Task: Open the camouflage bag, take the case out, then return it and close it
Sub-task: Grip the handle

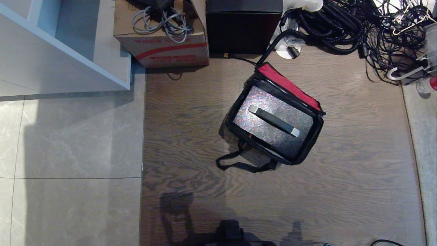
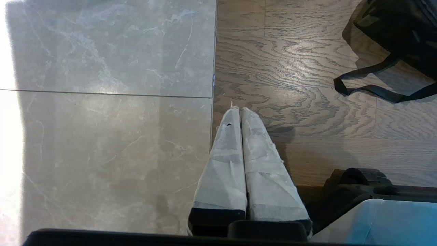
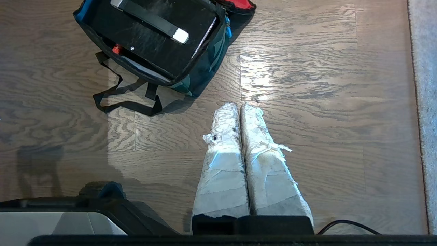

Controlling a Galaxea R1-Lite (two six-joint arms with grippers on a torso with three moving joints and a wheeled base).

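Observation:
The camouflage bag (image 1: pixel 318 131) stands open on the wooden floor, its lid folded back with the red inside (image 1: pixel 286 84) showing. Inside sits the case (image 1: pixel 259 102), black and speckled, its black handle (image 1: pixel 274 120) with silver ends facing up. A black strap (image 1: pixel 239 165) trails from the bag's near side. Neither arm shows in the head view. My left gripper (image 2: pixel 238 108) is shut and empty over the tile-wood seam, the bag's corner (image 2: pixel 403 30) far off. My right gripper (image 3: pixel 239 104) is shut and empty above bare wood, apart from the bag (image 3: pixel 201 73) and the case (image 3: pixel 146 41).
A brown cardboard box (image 1: pixel 164 44) with cables and a plain black cube box (image 1: pixel 244 30) stand behind the bag. Tangled black cables (image 1: pixel 358 27) fill the back right. A white shelf unit (image 1: pixel 61 51) is at back left, grey tiles (image 1: pixel 68 153) on the left.

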